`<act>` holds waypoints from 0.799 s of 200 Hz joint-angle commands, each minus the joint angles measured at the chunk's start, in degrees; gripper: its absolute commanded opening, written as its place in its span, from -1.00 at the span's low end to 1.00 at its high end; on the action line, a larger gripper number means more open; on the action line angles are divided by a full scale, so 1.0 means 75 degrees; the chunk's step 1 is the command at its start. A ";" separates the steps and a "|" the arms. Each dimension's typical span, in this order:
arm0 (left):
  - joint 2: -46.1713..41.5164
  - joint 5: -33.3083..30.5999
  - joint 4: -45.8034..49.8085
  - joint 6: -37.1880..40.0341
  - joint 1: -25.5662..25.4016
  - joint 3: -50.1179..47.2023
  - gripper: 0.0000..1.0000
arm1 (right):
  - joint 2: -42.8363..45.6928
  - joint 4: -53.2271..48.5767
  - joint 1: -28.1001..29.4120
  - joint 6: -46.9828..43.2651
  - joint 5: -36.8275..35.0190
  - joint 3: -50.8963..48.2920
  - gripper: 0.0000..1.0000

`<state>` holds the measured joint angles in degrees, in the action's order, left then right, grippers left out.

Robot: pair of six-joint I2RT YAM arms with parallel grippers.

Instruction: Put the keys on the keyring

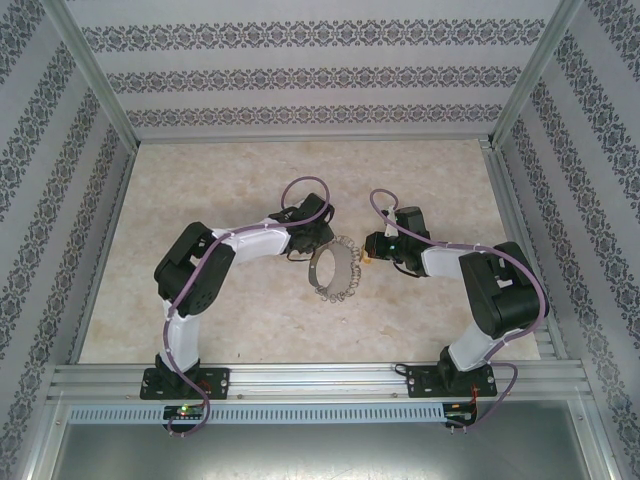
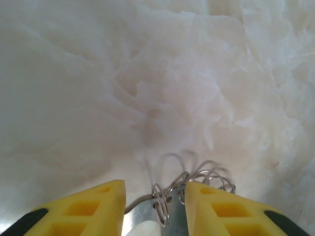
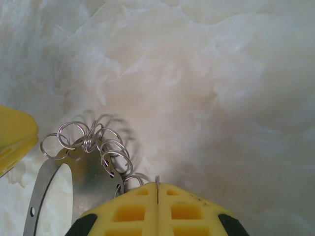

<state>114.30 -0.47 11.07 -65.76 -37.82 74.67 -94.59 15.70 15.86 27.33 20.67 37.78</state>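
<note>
**Keyring [image 1: 320, 262] between two arms, key at its right side**

The keyring is out on the pale tabletop [image 1: 250, 180], between the two arms. It is a flat grey hoop with lots of little wire loops [image 3: 113, 152] along its edge.

The left jaws are at the keyring's left side. Their yellow fingers [image 2: 98, 209] stand apart, with the grey band and some loops between them. I cannot tell if they pinch the band or just stand around it.

The right jaws are just to the right of the keyring. They are squeezed closed on the key [image 1: 366, 259]; only their own yellow tips show from above. In the right wrist view a thin silver edge pokes out between the two pressed fingers [image 3: 197, 211], close beside the loops.
</note>
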 commanded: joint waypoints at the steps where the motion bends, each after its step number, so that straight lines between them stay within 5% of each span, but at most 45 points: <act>1: 0.0186 0.0010 -0.0102 -0.0316 -0.0043 0.0256 -0.29 | -0.0133 0.0182 -0.0063 0.0115 0.0151 0.0096 -1.00; 160: 0.0359 0.0191 -0.0058 -0.0717 -0.0101 0.0256 -0.47 | -0.0209 0.0307 -0.0138 0.0173 0.0208 0.0087 -1.00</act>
<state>115.79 0.49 11.07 -69.69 -37.82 75.48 -95.33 16.58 15.46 28.21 21.12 37.78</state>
